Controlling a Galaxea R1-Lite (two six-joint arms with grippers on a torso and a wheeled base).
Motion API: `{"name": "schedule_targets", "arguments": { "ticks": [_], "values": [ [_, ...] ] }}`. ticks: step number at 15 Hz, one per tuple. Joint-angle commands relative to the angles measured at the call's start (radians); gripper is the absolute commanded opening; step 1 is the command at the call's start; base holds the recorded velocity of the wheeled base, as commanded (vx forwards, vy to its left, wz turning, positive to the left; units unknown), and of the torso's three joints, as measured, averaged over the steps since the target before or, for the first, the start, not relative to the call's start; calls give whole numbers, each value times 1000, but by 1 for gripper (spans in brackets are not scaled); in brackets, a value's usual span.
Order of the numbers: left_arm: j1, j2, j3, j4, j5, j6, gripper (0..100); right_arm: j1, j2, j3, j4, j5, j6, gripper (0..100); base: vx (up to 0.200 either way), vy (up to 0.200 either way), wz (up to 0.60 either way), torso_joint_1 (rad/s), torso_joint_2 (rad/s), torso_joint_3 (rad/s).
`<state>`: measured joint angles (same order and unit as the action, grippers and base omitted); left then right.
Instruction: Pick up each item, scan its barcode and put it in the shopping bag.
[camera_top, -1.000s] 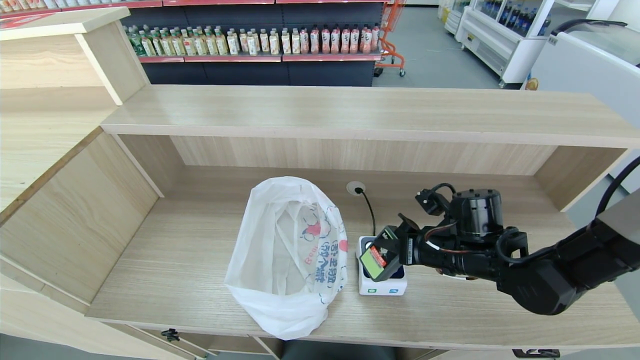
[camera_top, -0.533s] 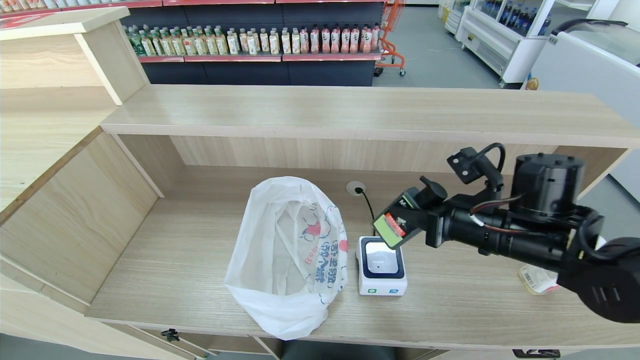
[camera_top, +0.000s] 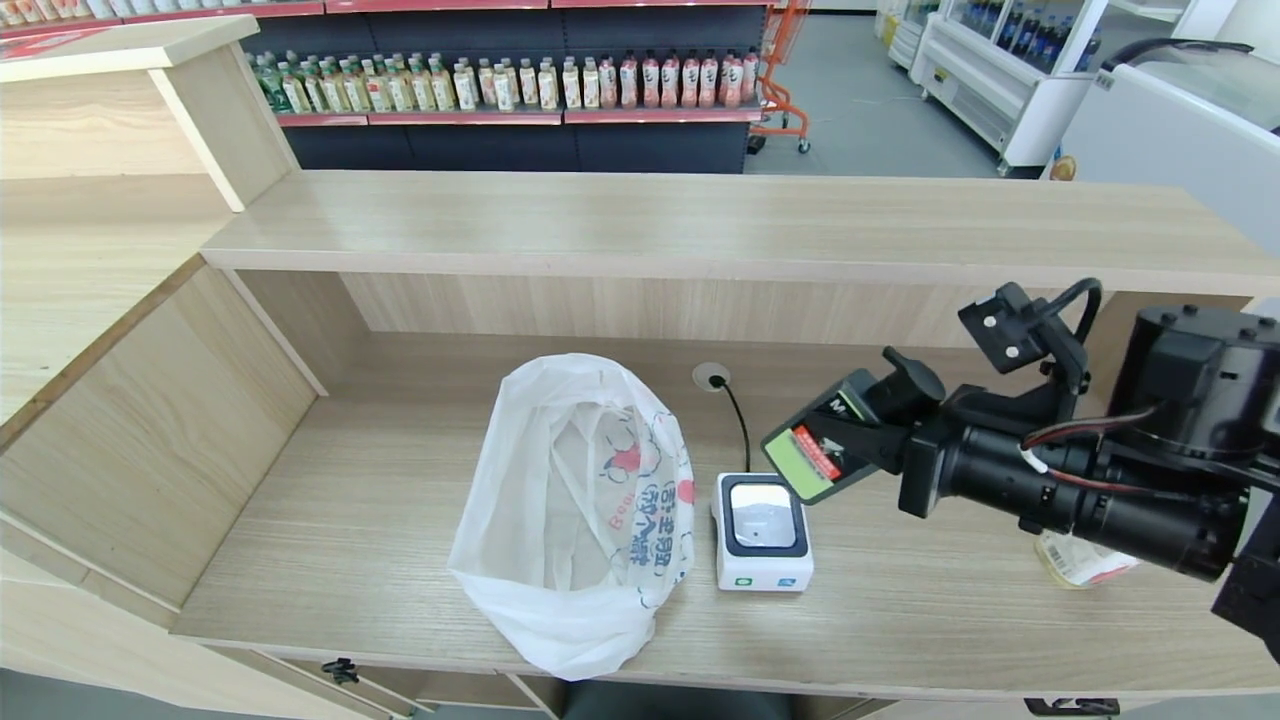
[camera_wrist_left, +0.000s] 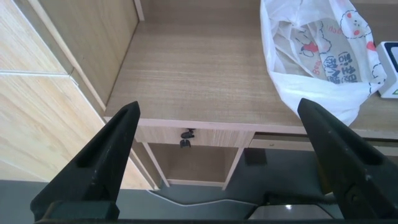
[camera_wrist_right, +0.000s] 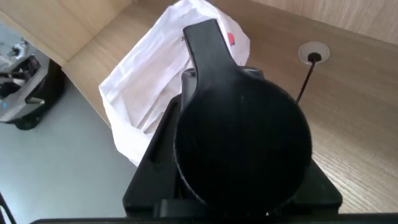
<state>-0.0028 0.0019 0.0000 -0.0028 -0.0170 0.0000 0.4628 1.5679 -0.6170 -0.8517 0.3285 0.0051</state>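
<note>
The right tool (camera_top: 862, 438), clamped on a dark box (camera_top: 808, 460), now hangs higher and farther right than before, clear of the scanner (camera_top: 762, 532), suggesting the shopping bag (camera_top: 575, 520) comes next.

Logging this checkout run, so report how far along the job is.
Done: the box was held over the scanner a second ago and has since lifted off it. In hand: the right gripper's fingers grip that box above the counter, not yet in the shopping bag. Left: bagging it, then the packet lying by the right arm.
</note>
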Motion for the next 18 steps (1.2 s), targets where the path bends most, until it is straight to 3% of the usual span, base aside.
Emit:
{"name": "schedule_targets", "arguments": {
  "ticks": [1,3,7,18],
  "values": [
    [0,0,0,0,0,0,100,7,54,-66,-1,26,29,0,0,200,0,-12,-2,12],
    [0,0,0,0,0,0,100,20,139,-167,11,44,52,0,0,200,0,12,5,9],
    [0,0,0,0,0,2,100,45,256,-202,10,43,46,0,0,200,0,3,2,5],
    [0,0,0,0,0,5,100,48,590,-357,-3,43,-56,0,0,0,0,0,0,0]
  ]
}}
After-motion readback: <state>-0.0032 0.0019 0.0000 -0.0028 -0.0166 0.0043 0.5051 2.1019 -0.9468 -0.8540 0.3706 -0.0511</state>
